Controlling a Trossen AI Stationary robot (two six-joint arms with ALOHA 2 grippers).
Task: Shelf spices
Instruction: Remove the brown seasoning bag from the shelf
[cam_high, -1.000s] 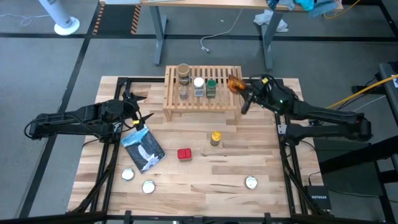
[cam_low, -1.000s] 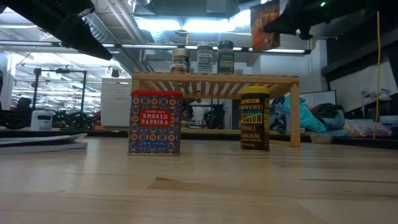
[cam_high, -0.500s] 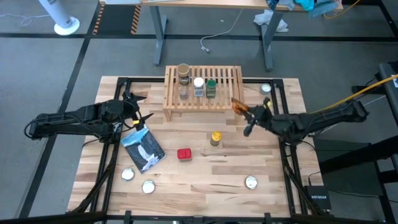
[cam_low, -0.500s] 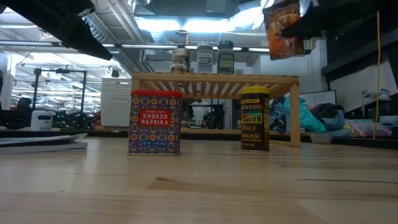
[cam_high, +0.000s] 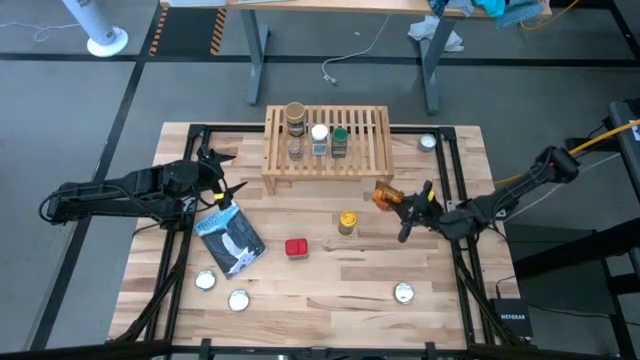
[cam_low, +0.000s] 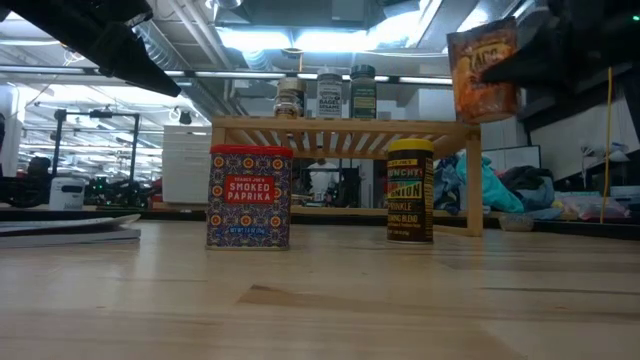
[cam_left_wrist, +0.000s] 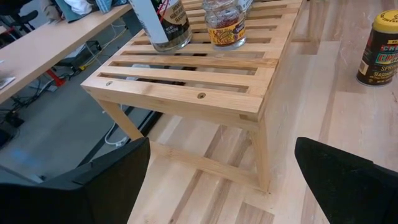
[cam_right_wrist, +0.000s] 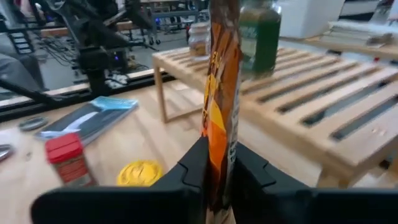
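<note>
High view, right gripper (cam_high: 397, 201): clamped on the orange packet (cam_high: 384, 193), which sticks out at its 10 o'clock, in front of the shelf's (cam_high: 372, 140) right front corner.
High view, shelf: four jars on it, tan lid (cam_high: 295, 112) at the back, clear jar (cam_high: 295, 149), white lid (cam_high: 319, 133) and green lid (cam_high: 340, 135) in a row.
High view, table (cam_high: 330, 290): yellow-lidded jar (cam_high: 347, 220) at 8 o'clock of the packet, red tin (cam_high: 296, 247) further on at 8 o'clock.
High view, left gripper (cam_high: 222, 176): fingers spread wide, holding nothing, at 9 o'clock of the shelf, just above the blue-and-white pouch (cam_high: 231, 238).
Low view, packet (cam_low: 483, 72): in the air at 2 o'clock of the yellow-lidded jar (cam_low: 410, 190), above the shelf's (cam_low: 345, 127) top.
Left wrist view: shelf corner (cam_left_wrist: 186, 87) ahead between wide fingers (cam_left_wrist: 345, 180).
Right wrist view: packet (cam_right_wrist: 222, 93) edge-on, pinched between the fingers (cam_right_wrist: 255, 171), shelf (cam_right_wrist: 311, 112) behind.
</note>
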